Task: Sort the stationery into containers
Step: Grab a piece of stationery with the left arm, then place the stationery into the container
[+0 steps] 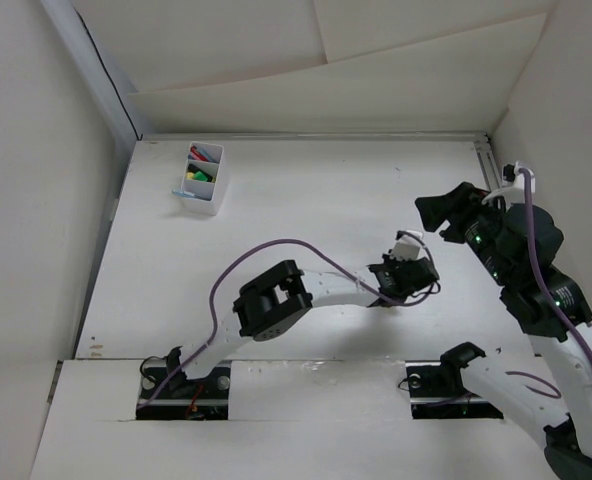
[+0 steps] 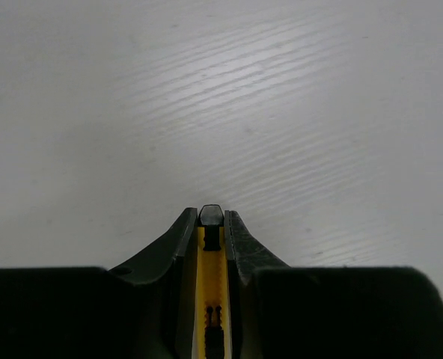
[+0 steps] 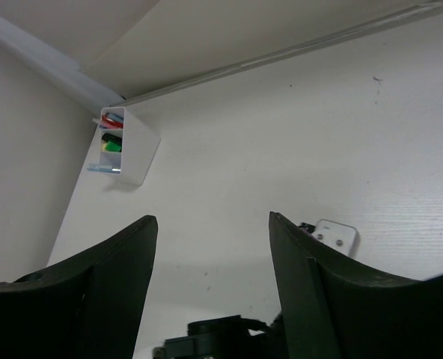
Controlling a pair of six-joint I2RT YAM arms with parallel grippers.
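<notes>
Holding a slim yellow box cutter with a grey metal tip [image 2: 212,262] in the left end effector [image 2: 211,224], fingers drawn narrow against the barrel. Cutter's long axis running straight out between the fingers, tip poking just past them. Hanging low over the plain white surface [image 1: 306,200], right of centre.

Sitting well apart, up and leftward near the far-left corner: a small white rectangular plastic box [image 1: 200,206], long side roughly front-to-back. Already carrying red, green-and-black and yellow markers, plus a light blue pen [image 1: 182,190] at its near end.

Spread wide and gripping nothing: the right end effector [image 3: 212,218], raised by the right edge, a little farther from the box.

Probably calling for a long diagonal carry, then matching the cutter's axis to a compartment. No readable brand, label or writing anywhere.
</notes>
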